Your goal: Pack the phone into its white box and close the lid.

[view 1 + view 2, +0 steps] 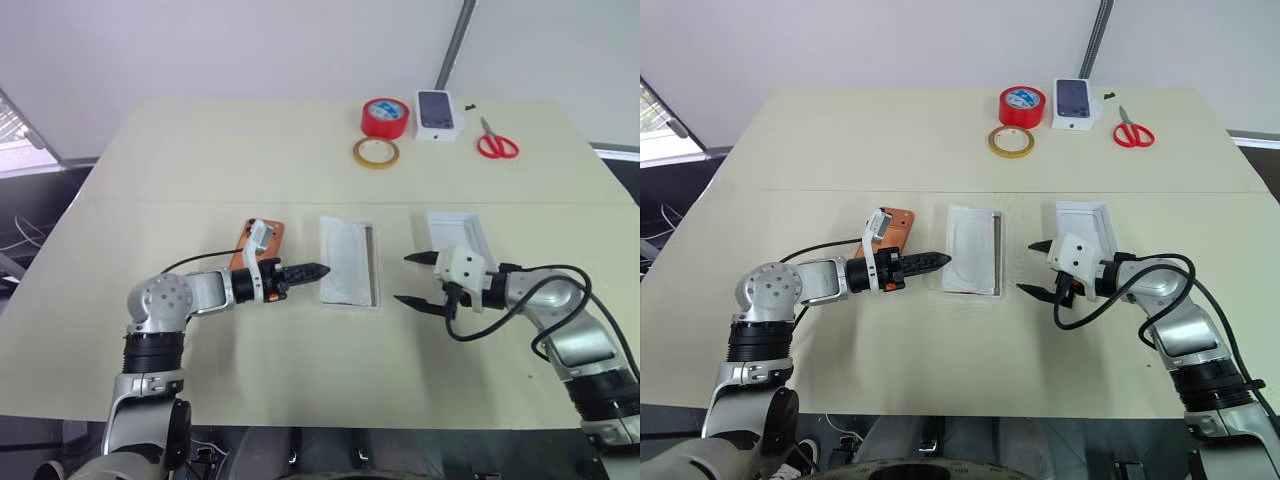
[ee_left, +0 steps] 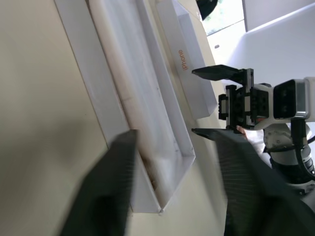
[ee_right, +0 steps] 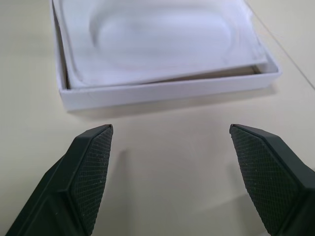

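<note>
Unpacked: phone on worktop, white box holding only card, lid aside; both jaws apart, empty.

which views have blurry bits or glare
Left wrist view: its own black left tool's fingers are soft and out of focus, the shallow white box sharper. Right wrist view: faint shadows under the box. Left eye view: even light, pale wooden table without glare.
</note>
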`<state>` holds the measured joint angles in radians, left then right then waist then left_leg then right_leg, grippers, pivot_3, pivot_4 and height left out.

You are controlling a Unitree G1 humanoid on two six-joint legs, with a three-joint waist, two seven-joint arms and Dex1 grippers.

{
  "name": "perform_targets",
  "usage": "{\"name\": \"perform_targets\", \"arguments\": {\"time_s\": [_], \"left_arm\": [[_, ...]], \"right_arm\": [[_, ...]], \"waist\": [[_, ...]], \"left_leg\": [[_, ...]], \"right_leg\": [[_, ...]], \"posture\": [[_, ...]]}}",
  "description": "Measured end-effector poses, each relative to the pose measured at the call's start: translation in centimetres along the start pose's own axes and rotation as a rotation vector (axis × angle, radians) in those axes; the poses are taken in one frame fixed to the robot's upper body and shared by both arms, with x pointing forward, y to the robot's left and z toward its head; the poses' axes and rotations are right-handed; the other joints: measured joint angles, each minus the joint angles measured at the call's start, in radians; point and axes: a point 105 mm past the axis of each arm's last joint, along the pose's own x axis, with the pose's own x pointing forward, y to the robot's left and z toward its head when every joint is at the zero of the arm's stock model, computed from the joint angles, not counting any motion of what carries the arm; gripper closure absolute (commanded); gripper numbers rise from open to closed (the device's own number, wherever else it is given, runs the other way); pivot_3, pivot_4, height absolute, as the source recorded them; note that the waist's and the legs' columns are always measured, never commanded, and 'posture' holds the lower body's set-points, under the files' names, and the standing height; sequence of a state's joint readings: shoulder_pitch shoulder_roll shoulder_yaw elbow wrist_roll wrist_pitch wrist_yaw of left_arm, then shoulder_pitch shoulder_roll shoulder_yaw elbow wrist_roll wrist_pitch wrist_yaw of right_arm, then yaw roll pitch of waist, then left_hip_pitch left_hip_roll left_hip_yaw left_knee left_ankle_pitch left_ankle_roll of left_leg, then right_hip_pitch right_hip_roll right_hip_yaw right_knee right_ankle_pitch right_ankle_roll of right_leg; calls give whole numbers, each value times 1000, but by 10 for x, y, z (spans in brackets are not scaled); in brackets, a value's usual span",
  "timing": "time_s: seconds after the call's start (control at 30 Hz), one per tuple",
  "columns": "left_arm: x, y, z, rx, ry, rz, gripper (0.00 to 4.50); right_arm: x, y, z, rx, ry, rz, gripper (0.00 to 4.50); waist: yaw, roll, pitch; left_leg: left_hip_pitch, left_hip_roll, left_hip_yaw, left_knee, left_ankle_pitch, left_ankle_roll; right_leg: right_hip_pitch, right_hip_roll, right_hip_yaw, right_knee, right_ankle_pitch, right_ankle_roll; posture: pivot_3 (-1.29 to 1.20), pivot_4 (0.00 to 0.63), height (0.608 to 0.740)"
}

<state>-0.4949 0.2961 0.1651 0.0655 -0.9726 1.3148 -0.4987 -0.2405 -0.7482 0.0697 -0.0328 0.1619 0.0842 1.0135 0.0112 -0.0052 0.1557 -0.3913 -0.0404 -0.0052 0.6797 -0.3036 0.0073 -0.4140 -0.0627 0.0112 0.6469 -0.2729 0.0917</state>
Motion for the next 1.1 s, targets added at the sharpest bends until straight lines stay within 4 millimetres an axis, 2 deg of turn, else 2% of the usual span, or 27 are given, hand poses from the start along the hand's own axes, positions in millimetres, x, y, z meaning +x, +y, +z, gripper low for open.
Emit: {"name": "perform_targets", "arguments": {"time_s": [0.1, 0.27, 0.37, 0.47, 0.53, 0.6, 0.7, 0.8, 0.97, 1.1], "left_arm": [[-2, 3, 0, 50, 20, 35, 1045], [-3, 9, 10, 244, -21, 124, 1045], [-15, 18, 27, 449, -114, 218, 970], [-30, 21, 35, 624, -193, 232, 970], [-36, 22, 36, 704, -196, 245, 970], [-41, 23, 38, 753, -199, 267, 970], [-49, 28, 40, 785, -199, 297, 970], [-51, 29, 40, 779, -204, 302, 970], [-51, 34, 34, 755, -206, 312, 970], [-51, 35, 33, 750, -211, 320, 970]], "right_arm": [[6, -4, 8, 17, -43, -21, 516], [25, -27, 52, 74, -237, -111, 516], [39, -22, 66, 98, -293, -83, 1917], [66, -6, 65, 90, -254, -36, 3436], [87, -2, 60, 84, -195, -50, 4446], [98, 3, 53, 65, -142, -45, 4446], [102, 10, 48, 41, -101, -10, 4446], [99, 11, 42, 12, -53, 13, 4446], [93, 12, 37, -97, 34, 69, 4446], [89, 12, 34, -117, 62, 91, 4446]], "waist": [[-4, 0, 0], [-15, 0, 0], [-21, 0, 0], [-23, 0, 1], [-25, 0, 1], [-21, 0, 1], [-21, 0, 1], [-22, 0, 1], [-21, 0, 1], [-22, 0, 1]], "left_leg": [[0, 0, 0, 0, 0, 0], [0, 0, 0, -1, 1, -1], [0, 0, 0, -2, 1, -1], [-1, 0, 0, -3, 0, -1], [-1, 0, 0, -3, -1, 1], [-2, 0, 0, -3, -2, 4], [-6, 0, 0, -2, -1, 3], [-10, 0, 0, 1, 0, 0], [-10, 0, 0, 1, -2, 4], [-10, 0, 0, 1, -2, 4]], "right_leg": [[0, 0, 0, 0, 0, 0], [-1, 0, 0, 1, 0, 0], [-1, 0, 0, 0, 0, 0], [-2, -1, 0, -1, 0, 0], [-3, -1, 0, 0, 0, -1], [-5, -1, 0, 1, 0, -1], [-7, -1, 0, 1, 0, -1], [-11, -1, 0, 1, 1, -1], [-11, -1, 0, 2, 1, -1], [-11, 0, 0, 2, 1, -1]], "posture": [[0, 150, 740], [0, 150, 740], [0, 150, 740], [0, 150, 740], [0, 150, 740], [0, 150, 740], [0, 150, 740], [0, 150, 740], [0, 150, 740], [0, 150, 740]]}}
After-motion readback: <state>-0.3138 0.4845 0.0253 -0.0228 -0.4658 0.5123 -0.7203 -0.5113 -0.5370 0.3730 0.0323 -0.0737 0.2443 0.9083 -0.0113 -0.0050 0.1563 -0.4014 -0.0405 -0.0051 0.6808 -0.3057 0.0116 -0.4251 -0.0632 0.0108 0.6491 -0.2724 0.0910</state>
